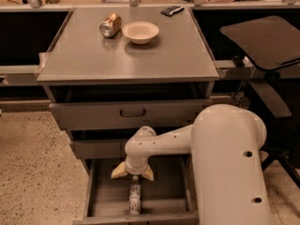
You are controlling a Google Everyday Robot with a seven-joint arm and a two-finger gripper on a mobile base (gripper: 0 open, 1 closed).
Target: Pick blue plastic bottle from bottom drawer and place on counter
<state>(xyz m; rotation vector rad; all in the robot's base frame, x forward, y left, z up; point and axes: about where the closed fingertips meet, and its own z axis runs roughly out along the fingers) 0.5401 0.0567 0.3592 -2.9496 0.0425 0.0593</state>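
Your gripper [133, 172] hangs spread, seemingly just above the blue plastic bottle [135, 198] in the bottom drawer [105, 196]; grasping it and moving it to the table [93, 60] remain.

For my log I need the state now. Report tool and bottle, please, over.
Tool open, low in the drawer, just above the bottle. Bottle flat on the drawer floor, not gripped. Nothing between them; can and bowl on counter.

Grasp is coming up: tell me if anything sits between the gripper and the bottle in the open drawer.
Nothing visible does. The open gripper hangs just above the blue plastic bottle, which lies alone on the floor of the bottom drawer.
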